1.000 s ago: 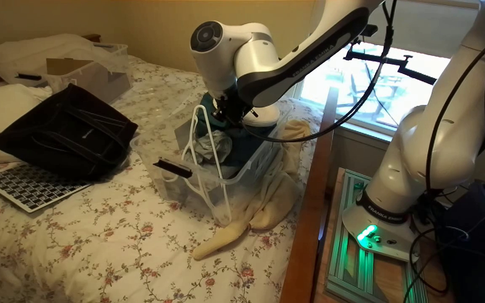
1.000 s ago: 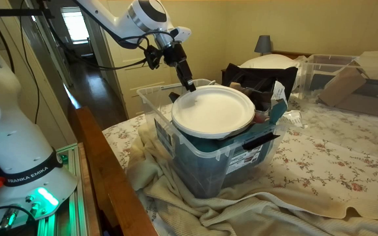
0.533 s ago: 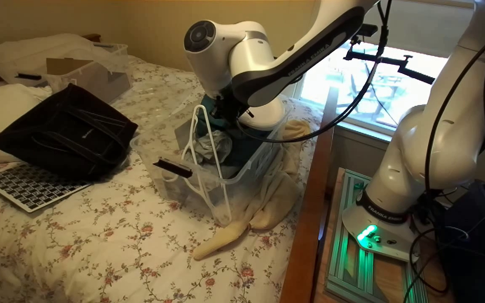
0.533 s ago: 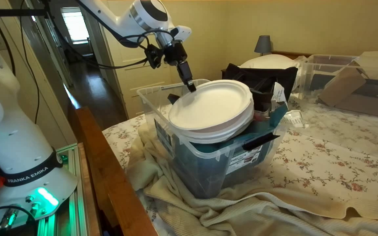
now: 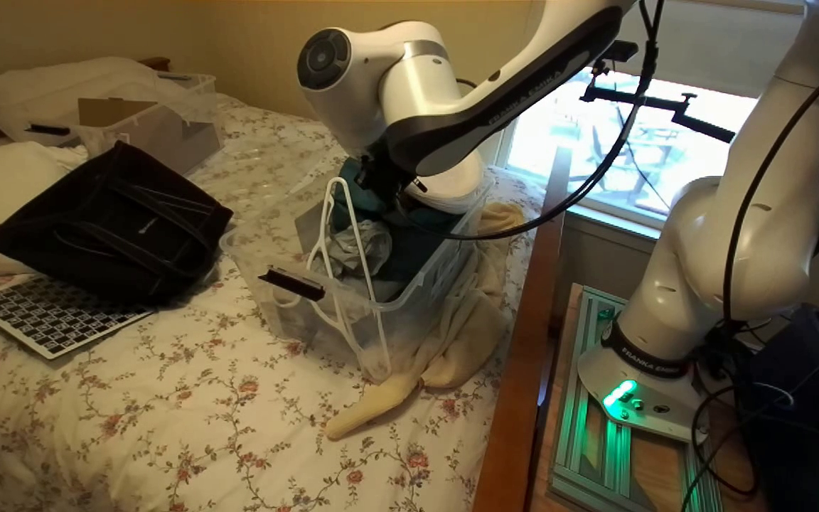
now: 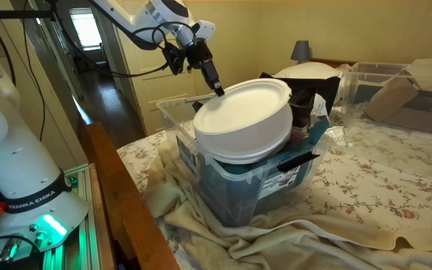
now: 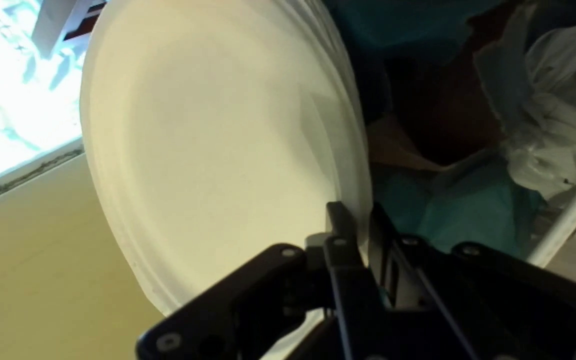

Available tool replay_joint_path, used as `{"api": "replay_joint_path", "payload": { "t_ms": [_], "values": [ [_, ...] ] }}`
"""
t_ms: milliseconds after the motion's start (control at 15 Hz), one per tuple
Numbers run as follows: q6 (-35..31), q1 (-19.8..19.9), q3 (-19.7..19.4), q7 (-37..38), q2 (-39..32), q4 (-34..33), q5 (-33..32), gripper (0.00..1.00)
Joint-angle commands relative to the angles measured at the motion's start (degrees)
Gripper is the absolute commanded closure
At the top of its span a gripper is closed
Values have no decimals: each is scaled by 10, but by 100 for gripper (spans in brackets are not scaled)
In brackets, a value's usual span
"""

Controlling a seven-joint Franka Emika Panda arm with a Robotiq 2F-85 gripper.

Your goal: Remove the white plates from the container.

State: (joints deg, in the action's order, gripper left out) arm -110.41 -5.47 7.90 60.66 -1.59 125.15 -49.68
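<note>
Compared with one second ago, when the white plates point(image 6: 242, 107) lay nearly level, we now see the upper part of their stack tilted: its 2 o'clock edge stands high, and its pale outer side shows above a lower white rim inside the container point(image 6: 221, 193). In the wrist view the tool point(image 7: 360, 220) is clamped on the edge of the plates, one finger at the inner face and one behind the rim; how many it grips, we cannot tell. In an exterior view it meets the rim near 10 o'clock, a little higher than before. Inside the container we notice also teal packaging point(image 6: 234, 167), crumpled whitish wrapping point(image 5: 375, 249) and, toward 6 o'clock, a white hanger-like frame point(image 5: 363, 259). At 2 o'clock from it, another clear bin point(image 6: 373, 74) holds cardboard pieces point(image 6: 392, 97). The surface point(image 5: 225, 427) is a bed with flowered cover; a beige blanket point(image 6: 283, 240) lies bunched at the container's 6 o'clock. In an exterior view, a black bag point(image 5: 111, 220) rests at 9 o'clock, partly over a checkered board point(image 5: 50, 313), and a bright window point(image 5: 559, 135) is at 2 o'clock. We see a grey lamp point(image 6: 300, 51) at 1 o'clock in an exterior view.
</note>
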Motion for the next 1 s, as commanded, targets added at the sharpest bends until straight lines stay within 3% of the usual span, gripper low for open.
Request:
{"api": "replay_joint_path", "payload": {
  "t_ms": [0, 333, 933],
  "values": [
    [49, -21, 7, -15, 2, -23, -35, 98],
    [60, -28, 7, -53, -12, -45, -34, 97],
    [-97, 6, -33, -86, -24, -11, -16, 97]
  ]
}}
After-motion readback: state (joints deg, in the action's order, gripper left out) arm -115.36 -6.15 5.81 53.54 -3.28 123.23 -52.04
